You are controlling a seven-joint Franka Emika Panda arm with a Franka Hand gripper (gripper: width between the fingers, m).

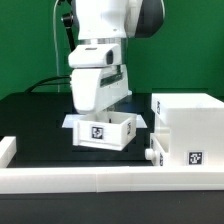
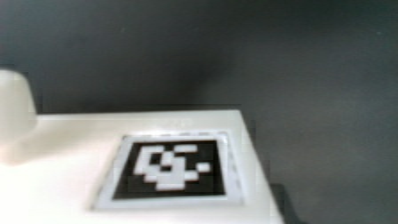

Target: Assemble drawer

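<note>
A low white tray [image 1: 102, 131] with a black-and-white tag on its near wall hangs tilted in my gripper above the black table at the middle. My gripper [image 1: 97, 108] hangs straight over it, its fingers reaching down at the tray's back wall; the fingertips are hidden. The tall boxy casing [image 1: 190, 125] stands at the exterior view's right, with a tag low on its front and a small knob [image 1: 150, 155] sticking out at its left. The wrist view shows a white surface [image 2: 71, 135] carrying a tag [image 2: 173, 165], very close; no fingers show there.
A low white rim wall [image 1: 90, 180] runs along the front of the table and rises at the exterior view's left end [image 1: 6, 150]. A thin flat white sheet [image 1: 68, 122] lies under and behind the tray. A rounded white shape [image 2: 13, 110] sits at the wrist picture's edge.
</note>
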